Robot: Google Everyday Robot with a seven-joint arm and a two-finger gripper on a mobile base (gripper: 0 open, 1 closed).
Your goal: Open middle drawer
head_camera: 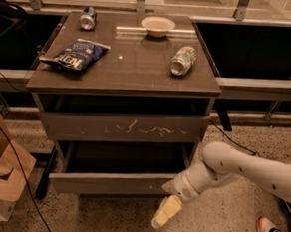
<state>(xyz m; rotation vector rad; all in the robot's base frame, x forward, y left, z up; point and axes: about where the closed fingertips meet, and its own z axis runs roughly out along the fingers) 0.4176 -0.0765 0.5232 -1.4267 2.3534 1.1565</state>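
Low on the table (pixel 138 80), beneath the taller scratched front (pixel 85 127): the middle drawer (pixel 111 184), drawn forward out of the frame, with a dark opening behind its plain panel. Judged open already, or near enough; hard to say whether at full reach.

Just past the panel's right end and a little lower, tilted down toward the floor: the hand (pixel 164 213), apart from the drawer and touching nothing. Spread fully open. Probably stationed at that corner for want of a handle, with only an edge to hook and pull. Held clear of the panel, likely to avoid nudging it back in.

Behind the hand, reaching in from the right: the arm (pixel 251 170), kept low to suit so low a drawer.

Up on the tabletop, well away from all this: a chip bag (pixel 76 55), a can on its side (pixel 183 60), a second can (pixel 88 18), a small bowl (pixel 158 25). No part in the job, and safe enough barring a jolt to the table
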